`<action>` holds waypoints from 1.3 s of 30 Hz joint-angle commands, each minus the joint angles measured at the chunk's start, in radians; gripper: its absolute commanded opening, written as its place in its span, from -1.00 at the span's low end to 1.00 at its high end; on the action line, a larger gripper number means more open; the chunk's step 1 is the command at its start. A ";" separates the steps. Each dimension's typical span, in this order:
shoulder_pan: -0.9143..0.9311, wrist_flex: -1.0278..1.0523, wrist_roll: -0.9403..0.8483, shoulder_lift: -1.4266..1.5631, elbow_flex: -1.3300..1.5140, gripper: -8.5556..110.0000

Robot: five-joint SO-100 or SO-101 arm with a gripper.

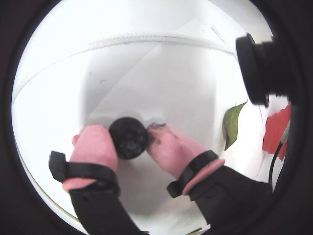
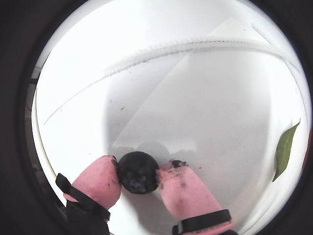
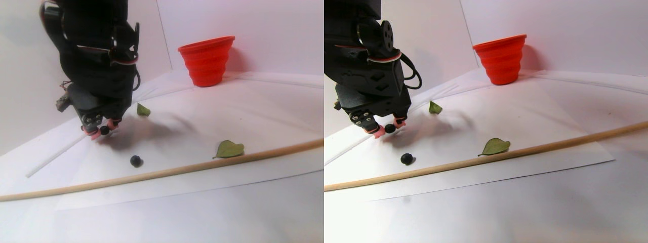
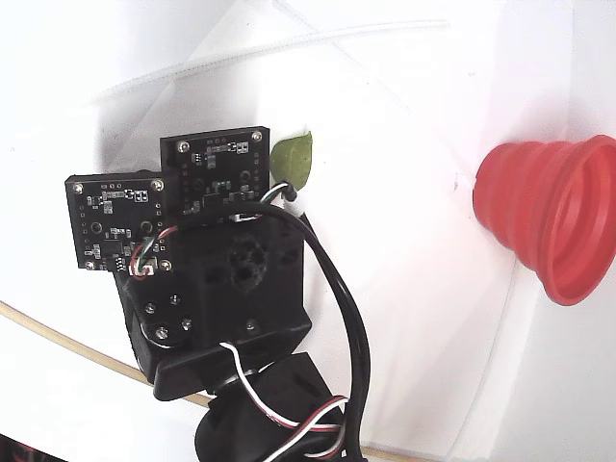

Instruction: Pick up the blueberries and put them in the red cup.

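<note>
White worktop (image 3: pixel 212 212) under bright, even light; white paper sheet (image 3: pixel 202 126) laid flat on it; plain white walls (image 3: pixel 283 30) behind, meeting at a corner.

No text, label, brand, number or sign can be read in any view. The circuit boards (image 4: pixel 214 174) in the fixed view carry small white marks, too small to read.

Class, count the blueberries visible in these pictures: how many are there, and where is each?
2. One blueberry sits between the gripper fingers; another blueberry lies on the paper near the wooden stick. The arm may hide more.
</note>
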 commanded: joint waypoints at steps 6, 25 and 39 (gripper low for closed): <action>0.015 0.078 -0.002 0.241 0.077 -0.63; 0.118 0.337 0.014 0.655 0.199 -0.64; 0.206 0.537 0.002 0.904 0.221 -0.65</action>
